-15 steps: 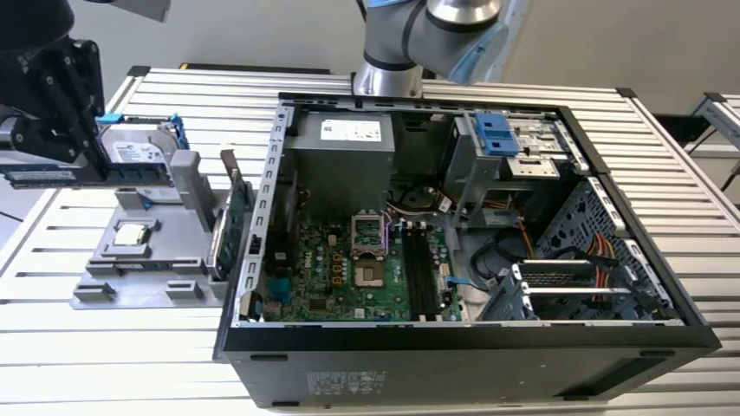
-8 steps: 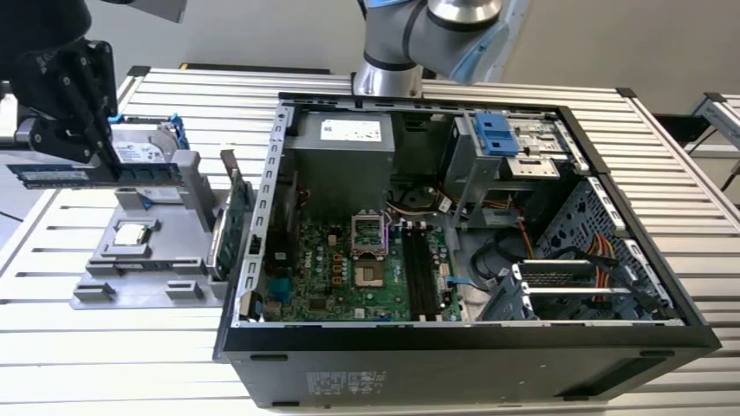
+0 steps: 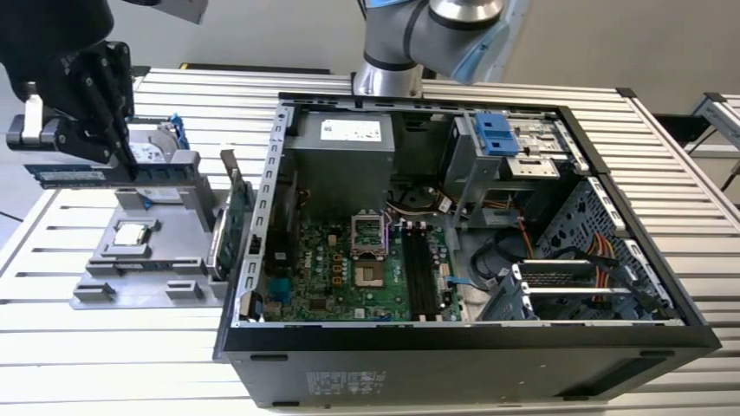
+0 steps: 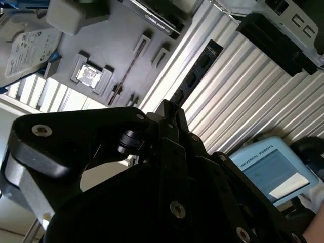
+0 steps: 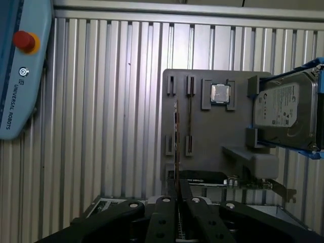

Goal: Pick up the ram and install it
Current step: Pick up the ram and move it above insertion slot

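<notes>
The ram (image 3: 69,176) is a long dark stick held level in the air at the exterior view's left, above the grey holder tray (image 3: 99,290). My gripper (image 3: 116,160) is shut on it, gripping it near its middle. In the second wrist view the ram (image 4: 195,76) juts out beyond my gripper (image 4: 169,109), its black chips showing. In the first wrist view the ram (image 5: 176,142) shows edge-on as a thin line rising from my gripper (image 5: 177,196). The motherboard's memory slots (image 3: 422,273) lie inside the open computer case (image 3: 463,334), well to the exterior view's right of the gripper.
The holder tray carries a processor chip (image 3: 133,232), a hard drive in a blue frame (image 5: 283,109) and an upright green card (image 3: 237,225) close to the case wall. A teach pendant (image 5: 15,66) lies on the slatted table (image 3: 116,364). The arm's base (image 3: 387,78) stands behind the case.
</notes>
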Motion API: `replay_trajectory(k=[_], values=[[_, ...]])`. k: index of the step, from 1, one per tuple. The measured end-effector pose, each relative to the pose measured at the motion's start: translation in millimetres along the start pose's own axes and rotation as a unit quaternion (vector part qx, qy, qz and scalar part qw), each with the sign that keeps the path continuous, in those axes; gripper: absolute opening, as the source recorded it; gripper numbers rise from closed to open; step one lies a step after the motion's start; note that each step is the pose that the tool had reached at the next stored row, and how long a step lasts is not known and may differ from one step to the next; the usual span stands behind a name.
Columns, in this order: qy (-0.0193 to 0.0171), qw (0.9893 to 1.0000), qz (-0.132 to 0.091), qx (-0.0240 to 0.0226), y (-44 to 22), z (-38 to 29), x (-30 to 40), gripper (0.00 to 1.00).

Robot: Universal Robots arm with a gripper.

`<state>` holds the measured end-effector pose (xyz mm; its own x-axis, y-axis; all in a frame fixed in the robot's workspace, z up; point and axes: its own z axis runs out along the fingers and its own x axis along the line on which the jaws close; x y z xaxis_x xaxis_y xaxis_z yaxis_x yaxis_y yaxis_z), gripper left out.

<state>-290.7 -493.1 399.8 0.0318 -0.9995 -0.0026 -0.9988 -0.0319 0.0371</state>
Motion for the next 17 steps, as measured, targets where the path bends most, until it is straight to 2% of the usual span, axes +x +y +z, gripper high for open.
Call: replay_trajectory(k=[17], values=[[-0.0001,1.0000,0.000,-0.0051,-33.4,-1.3,1.1,0.00]])
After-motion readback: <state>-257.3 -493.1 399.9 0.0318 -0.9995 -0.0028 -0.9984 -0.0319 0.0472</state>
